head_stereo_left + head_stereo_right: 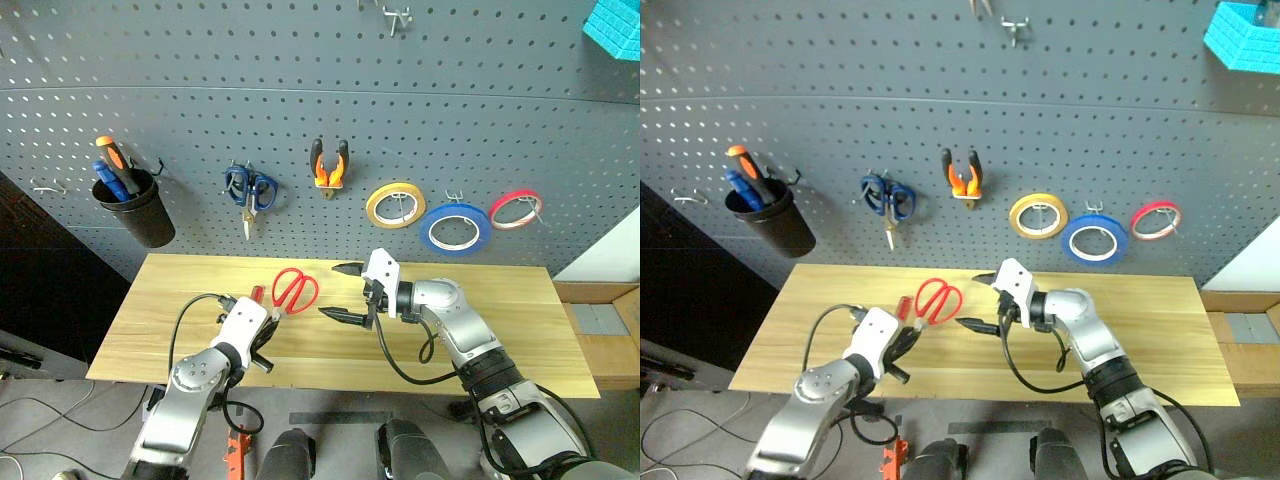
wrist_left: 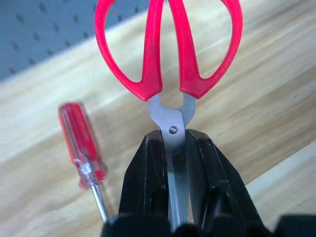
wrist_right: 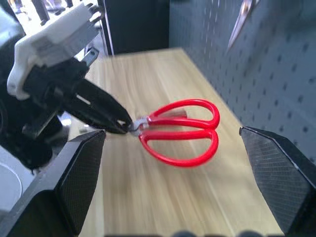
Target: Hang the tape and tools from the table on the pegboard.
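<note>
Gripping red-handled scissors (image 1: 294, 290) blades, left end effector (image 1: 264, 318) above mid-table (image 1: 500, 300)

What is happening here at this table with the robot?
The left gripper is shut on the blades of the red-handled scissors, holding them above the light wooden table with the handles toward the open right gripper. A slim screwdriver with a translucent red handle lies on the table. On the dark grey pegboard already hang the orange-and-black pliers, the blue tape roll, yellow and red rolls, and blue-handled scissors.
</note>
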Action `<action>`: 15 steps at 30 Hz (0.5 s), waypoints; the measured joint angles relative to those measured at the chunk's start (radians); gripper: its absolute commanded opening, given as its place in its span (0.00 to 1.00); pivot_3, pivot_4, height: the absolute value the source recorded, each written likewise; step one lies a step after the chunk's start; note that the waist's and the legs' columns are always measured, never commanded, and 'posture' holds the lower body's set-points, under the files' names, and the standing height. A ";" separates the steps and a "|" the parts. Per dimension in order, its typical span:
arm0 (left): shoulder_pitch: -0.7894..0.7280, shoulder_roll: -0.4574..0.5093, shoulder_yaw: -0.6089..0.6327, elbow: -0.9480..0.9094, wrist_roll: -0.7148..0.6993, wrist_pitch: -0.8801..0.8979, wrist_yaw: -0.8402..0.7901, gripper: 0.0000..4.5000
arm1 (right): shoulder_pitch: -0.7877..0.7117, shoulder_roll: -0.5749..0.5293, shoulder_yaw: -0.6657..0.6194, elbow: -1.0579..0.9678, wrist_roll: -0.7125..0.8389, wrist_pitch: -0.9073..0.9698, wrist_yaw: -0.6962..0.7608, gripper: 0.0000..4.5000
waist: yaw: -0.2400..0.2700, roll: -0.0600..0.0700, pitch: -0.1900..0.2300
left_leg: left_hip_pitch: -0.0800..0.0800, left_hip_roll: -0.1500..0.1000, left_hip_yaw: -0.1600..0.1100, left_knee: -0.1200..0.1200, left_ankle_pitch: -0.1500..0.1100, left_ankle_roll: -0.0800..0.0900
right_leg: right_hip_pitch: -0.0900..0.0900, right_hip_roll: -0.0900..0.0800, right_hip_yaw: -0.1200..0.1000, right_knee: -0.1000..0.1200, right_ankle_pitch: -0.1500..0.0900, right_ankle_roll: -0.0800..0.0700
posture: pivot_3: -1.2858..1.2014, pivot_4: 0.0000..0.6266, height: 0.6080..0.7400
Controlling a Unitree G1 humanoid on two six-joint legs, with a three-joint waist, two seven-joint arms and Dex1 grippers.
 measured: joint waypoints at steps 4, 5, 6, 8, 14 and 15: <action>0.092 0.000 0.024 -0.150 0.015 0.023 0.048 0.05 | 0.031 -0.029 -0.028 -0.071 0.046 0.059 0.016 1.00 | 0.004 -0.002 -0.004 | 0.000 0.000 0.000 0.000 0.000 0.000 | 0.000 0.000 0.000 0.000 0.000 0.000 | 0.55 0.13 1.00; 0.103 -0.001 0.032 -0.193 0.022 0.026 0.062 0.05 | 0.035 -0.035 -0.043 -0.087 0.066 0.083 0.016 1.00 | 0.008 -0.002 -0.004 | 0.000 0.000 0.000 0.000 0.000 0.000 | 0.001 0.000 0.000 0.000 0.000 0.000 | 0.55 0.12 1.00; 0.103 -0.002 0.041 -0.229 0.028 0.027 0.074 0.05 | 0.035 -0.037 -0.055 -0.106 0.086 0.107 0.016 1.00 | 0.012 -0.002 -0.005 | 0.000 0.000 0.000 0.000 0.000 0.000 | 0.001 0.000 0.000 0.000 0.000 0.000 | 0.55 0.12 1.00; 0.103 -0.001 0.053 -0.293 0.041 0.026 0.090 0.05 | 0.034 -0.035 -0.079 -0.150 0.123 0.149 0.011 1.00 | 0.018 -0.002 -0.011 | 0.000 0.000 0.001 0.000 0.000 0.000 | 0.001 0.001 0.000 0.000 0.000 0.000 | 0.55 0.10 1.00; 0.079 0.016 0.061 -0.357 0.091 -0.003 0.124 0.05 | 0.012 0.003 -0.166 -0.289 0.279 0.340 -0.065 1.00 | 0.027 -0.002 -0.039 | 0.000 0.000 0.002 0.000 0.000 0.000 | 0.002 0.004 0.000 -0.001 0.000 0.000 | 0.56 0.07 1.00; 0.068 0.020 0.063 -0.357 0.099 -0.009 0.127 0.05 | 0.006 0.012 -0.178 -0.308 0.302 0.365 -0.081 1.00 | 0.028 -0.003 -0.043 | 0.001 0.000 0.003 0.000 0.000 0.000 | 0.003 0.004 0.000 -0.001 0.000 0.000 | 0.55 0.05 1.00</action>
